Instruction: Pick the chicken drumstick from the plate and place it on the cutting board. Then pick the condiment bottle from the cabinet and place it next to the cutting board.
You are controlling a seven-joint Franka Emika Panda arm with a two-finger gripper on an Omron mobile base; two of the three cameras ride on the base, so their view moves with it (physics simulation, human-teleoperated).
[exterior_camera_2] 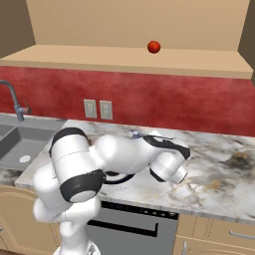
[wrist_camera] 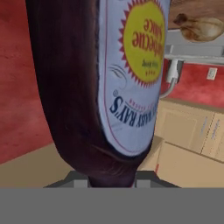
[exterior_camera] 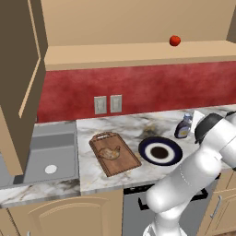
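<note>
While the arm bends low over the counter, its pincer clamps the bottle beside the plate.

Red backsplash, marble counter.

We're counting one chicken drumstick, one cutting board, one plate, one condiment bottle and one red ball. We're also seeing two wall outlets, one sink, one faucet and one wall cabinet with one open door.
</note>
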